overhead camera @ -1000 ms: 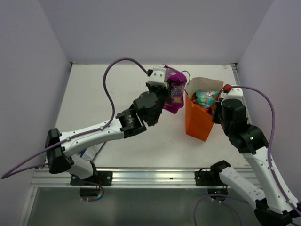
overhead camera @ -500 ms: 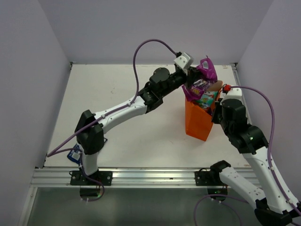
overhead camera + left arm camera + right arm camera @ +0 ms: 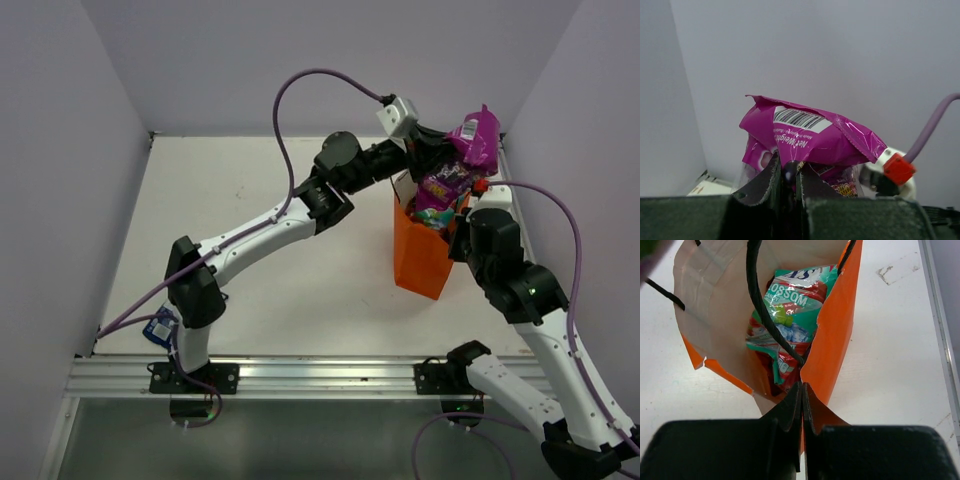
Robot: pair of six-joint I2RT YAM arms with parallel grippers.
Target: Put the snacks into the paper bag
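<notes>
My left gripper (image 3: 440, 150) is shut on a magenta-purple shiny packet (image 3: 474, 136) and holds it over the mouth of the upright orange paper bag (image 3: 420, 258), with the packet's lower end hanging at the opening. In the left wrist view the packet (image 3: 810, 137) is pinched between the closed fingers of the left gripper (image 3: 788, 169). My right gripper (image 3: 801, 390) is shut on the bag's near orange wall (image 3: 832, 340); it also shows in the top view (image 3: 462, 236). Inside the bag lie a teal-pink packet (image 3: 795, 305) and a red packet (image 3: 785, 366).
A blue-and-white packet (image 3: 160, 328) lies on the table beside the left arm's base. A dark cord handle (image 3: 762, 305) crosses the bag's opening. The back wall and the table's right edge (image 3: 505, 160) are close behind the bag.
My left arm has swung the magenta-purple packet from left of the bag up and to the right, over the bag's mouth. The right gripper and the bag have not moved.
</notes>
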